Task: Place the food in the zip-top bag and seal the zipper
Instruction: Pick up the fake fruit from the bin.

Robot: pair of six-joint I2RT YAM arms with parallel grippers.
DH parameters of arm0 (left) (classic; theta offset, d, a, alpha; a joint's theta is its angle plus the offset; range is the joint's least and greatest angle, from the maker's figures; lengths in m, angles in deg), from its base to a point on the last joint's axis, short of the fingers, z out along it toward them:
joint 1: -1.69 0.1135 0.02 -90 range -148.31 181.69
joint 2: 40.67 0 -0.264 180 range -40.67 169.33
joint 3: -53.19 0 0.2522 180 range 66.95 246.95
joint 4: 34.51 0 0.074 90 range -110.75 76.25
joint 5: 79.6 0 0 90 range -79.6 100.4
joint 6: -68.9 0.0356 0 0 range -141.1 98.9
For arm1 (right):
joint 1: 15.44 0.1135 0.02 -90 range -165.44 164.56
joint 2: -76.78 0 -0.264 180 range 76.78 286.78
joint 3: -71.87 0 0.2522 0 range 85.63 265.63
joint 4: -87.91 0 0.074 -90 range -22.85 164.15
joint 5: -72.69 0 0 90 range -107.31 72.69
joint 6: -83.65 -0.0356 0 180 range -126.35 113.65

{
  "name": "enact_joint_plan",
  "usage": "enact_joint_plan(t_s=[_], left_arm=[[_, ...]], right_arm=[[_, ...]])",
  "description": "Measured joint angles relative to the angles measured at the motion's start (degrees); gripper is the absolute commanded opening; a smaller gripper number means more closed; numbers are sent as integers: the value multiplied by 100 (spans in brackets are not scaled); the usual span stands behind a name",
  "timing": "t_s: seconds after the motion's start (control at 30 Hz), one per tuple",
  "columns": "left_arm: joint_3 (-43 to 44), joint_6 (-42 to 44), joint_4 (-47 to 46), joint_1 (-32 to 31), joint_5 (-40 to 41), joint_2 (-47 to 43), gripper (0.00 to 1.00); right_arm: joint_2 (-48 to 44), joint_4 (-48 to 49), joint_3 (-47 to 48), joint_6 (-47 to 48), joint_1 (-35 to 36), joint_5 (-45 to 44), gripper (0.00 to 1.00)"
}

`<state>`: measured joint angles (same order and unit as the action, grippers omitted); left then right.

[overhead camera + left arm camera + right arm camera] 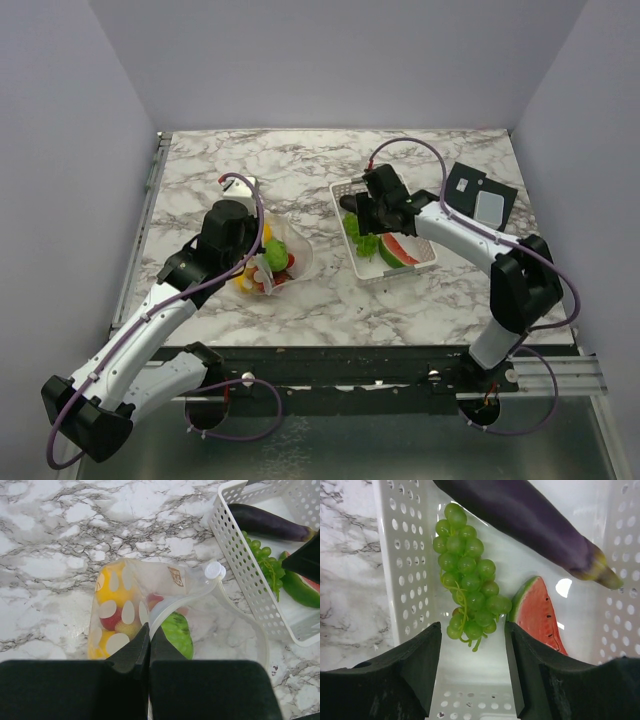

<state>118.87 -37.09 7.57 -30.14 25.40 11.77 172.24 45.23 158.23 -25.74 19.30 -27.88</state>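
The zip-top bag (150, 600) lies on the marble with yellow, red and green food showing through it. My left gripper (149, 631) is shut on the bag's mouth edge, which curves away to a white tab (215, 570). From above, the left gripper (260, 263) sits at the bag (285, 255). My right gripper (472, 630) is moving part open above a green grape cluster (467, 575) in the white basket. A watermelon slice (540, 615) lies below the right finger. A purple eggplant (530, 520) lies beyond.
The basket (428, 262) stands right of centre, about a hand's width from the bag. A black card with a pale patch (478, 195) lies at the back right. White walls close in the table on three sides.
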Motion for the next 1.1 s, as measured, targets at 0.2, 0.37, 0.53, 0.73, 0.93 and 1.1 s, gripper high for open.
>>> enact_joint_plan(t_s=[0.2, 0.37, 0.53, 0.73, 0.93, 1.1], left_arm=[[-4, 0, -2, -2, -2, 0, 0], [-11, 2, -2, -2, -7, 15, 0], [-13, 7, -2, -2, -13, 28, 0], [-24, 22, -15, 0, -15, 66, 0], [-24, 22, -37, 0, -15, 87, 0], [-24, 22, -37, 0, -15, 98, 0]], right_arm=[[533, 28, 197, 0, -37, 140, 60], [887, 61, 457, 4, -39, 232, 60], [1246, 61, 688, 28, -72, 273, 60], [1569, 68, 708, 103, -74, 264, 55], [1613, 101, 728, 157, -96, 260, 36], [1613, 131, 715, 146, -107, 247, 17]])
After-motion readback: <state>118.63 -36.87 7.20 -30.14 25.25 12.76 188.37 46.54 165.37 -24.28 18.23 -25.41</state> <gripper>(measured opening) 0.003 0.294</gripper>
